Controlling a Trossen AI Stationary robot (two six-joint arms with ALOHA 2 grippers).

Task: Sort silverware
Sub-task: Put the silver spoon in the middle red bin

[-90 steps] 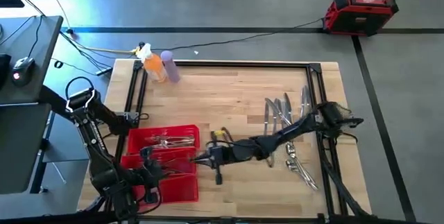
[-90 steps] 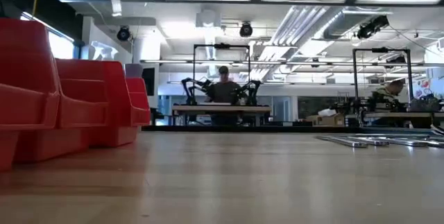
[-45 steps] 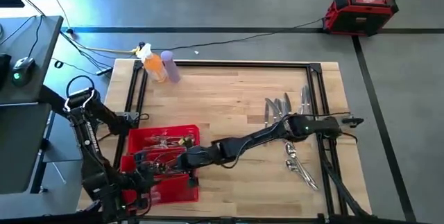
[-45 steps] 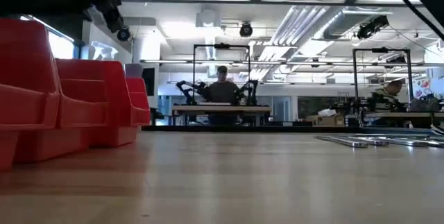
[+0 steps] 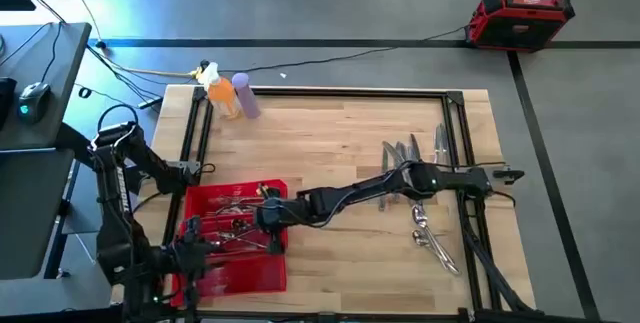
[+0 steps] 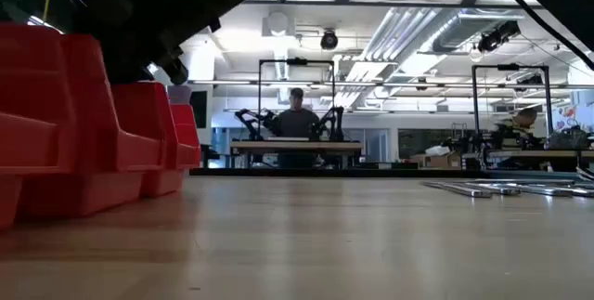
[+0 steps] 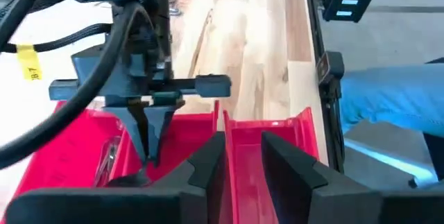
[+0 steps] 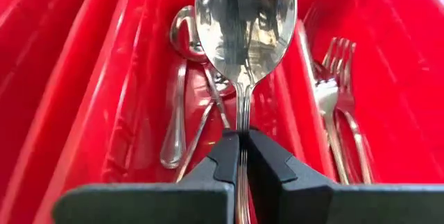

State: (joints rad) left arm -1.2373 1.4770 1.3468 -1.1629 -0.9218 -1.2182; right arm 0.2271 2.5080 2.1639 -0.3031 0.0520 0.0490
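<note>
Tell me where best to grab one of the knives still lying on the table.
Grip a knife at mid-handle, coming straight down from above. The knives lie flat on the table, side by side and close, so I'd set the fingers across the slim handle, probably the outermost one first.

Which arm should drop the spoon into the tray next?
Right. The right gripper is shut on the spoon directly over the red tray compartment already holding spoons. The left gripper holds nothing.
</note>
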